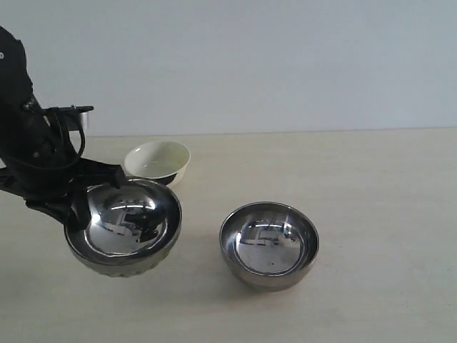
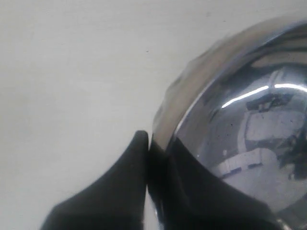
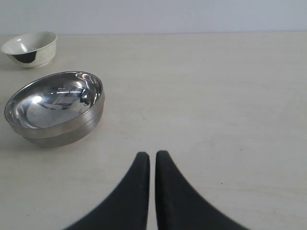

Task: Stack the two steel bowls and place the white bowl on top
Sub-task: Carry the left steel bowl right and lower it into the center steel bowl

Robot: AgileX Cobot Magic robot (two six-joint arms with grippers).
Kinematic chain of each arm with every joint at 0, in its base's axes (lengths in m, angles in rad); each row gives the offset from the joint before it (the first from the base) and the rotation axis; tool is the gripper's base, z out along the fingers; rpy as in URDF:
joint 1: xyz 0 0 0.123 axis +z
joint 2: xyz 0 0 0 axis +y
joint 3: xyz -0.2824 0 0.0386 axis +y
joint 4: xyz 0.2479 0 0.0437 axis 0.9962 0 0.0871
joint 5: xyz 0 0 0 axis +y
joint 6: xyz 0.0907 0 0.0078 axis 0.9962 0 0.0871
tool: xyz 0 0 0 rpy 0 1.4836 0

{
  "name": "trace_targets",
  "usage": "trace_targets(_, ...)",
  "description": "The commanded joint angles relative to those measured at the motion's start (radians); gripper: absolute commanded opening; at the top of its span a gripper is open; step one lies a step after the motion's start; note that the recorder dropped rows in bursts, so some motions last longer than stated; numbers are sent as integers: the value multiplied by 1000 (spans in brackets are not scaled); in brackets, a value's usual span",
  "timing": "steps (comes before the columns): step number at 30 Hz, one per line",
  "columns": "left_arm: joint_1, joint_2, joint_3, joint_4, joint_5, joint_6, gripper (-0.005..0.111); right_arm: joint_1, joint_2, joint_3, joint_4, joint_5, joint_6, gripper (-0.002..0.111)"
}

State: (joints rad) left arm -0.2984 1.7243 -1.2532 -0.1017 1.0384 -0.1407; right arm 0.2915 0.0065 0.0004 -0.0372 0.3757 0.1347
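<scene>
In the exterior view the left arm (image 1: 39,153) reaches in over the left edge of the surface (image 1: 371,214). The left pincer (image 1: 84,207) is at the left rim of the first steel bowl (image 1: 125,229), which tips its mirror inside towards the camera. Whether its base touches the surface is hard to tell. The second steel bowl (image 1: 269,244) stands upright near the middle, well apart from the first. The white bowl (image 1: 158,161) sits just behind the first steel bowl, nearer the far edge. All three bowls are empty, and the steel ones show only reflections. The right arm is out of this view.

The left wrist view gives the grip that the exterior view blurs. The left pincer (image 2: 151,139) is clamped on the first steel bowl's (image 2: 249,120) rim, with one finger outside the wall and one inside. Most of that bowl is cut off by the frame.

In the right wrist view the right pincer (image 3: 152,155) is closed with a thin slit between its tips. It holds nothing and hangs over bare surface. Beyond it the second steel bowl (image 3: 55,108) rests on the surface. Farther off is the white bowl (image 3: 31,48), with its black mark on the outer side. The first steel bowl is not in this view.
</scene>
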Motion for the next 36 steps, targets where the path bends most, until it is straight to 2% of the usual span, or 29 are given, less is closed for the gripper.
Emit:
trace_targets(1,-4,-43,3,-129,1,29,4,-3,-6,0,-3,-9,-3,0)
trace_targets(5,-15,-43,3,-286,-23,141,4,-3,-6,0,-3,-9,-3,0)
trace_targets(11,-73,-43,-10,-299,-122,127,4,-3,-6,0,-3,-9,-3,0)
trace_targets(17,-75,-41,-28,-373,-122,127,4,-3,-6,0,-3,-9,-3,0)
trace_targets(25,-139,-15,-35,-354,-151,127,4,-3,-6,0,-3,-9,-3,0)
trace_targets(36,-226,119,-207,-281,-96,24,4,-3,-6,0,-3,-9,-3,0)
